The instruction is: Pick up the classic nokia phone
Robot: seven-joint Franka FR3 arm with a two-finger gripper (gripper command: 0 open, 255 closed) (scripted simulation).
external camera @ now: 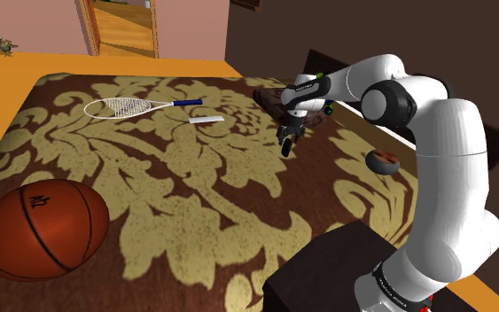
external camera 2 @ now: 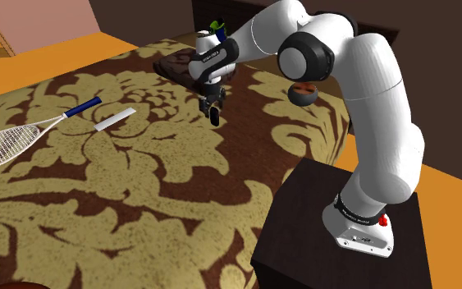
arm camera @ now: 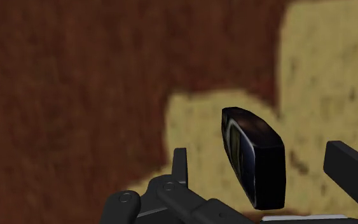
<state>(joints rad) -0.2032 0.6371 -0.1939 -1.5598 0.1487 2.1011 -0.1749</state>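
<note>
My gripper (arm camera: 260, 167) is spread wide. The black Nokia phone (arm camera: 250, 143) stands between its fingers, touching neither, above the patterned rug (arm camera: 75, 95).

Lit softly and evenly all over the patterned rug (external camera: 194, 195) in the shoulder view. Brightest on the top of the white arm (external camera: 456, 133), fading to grey shade down its underside. Pale shine high on the basketball (external camera: 42, 229), darker near its bottom edge. Warm and bright through the doorway (external camera: 123, 27), much dimmer on the brown wall (external camera: 371, 27) further along. Almost black on the stand (external camera 2: 303, 230) in the second exterior view. Dimmer and browner in the wrist view, with a faint glint along the top edge of the phone (arm camera: 254, 159).
</note>
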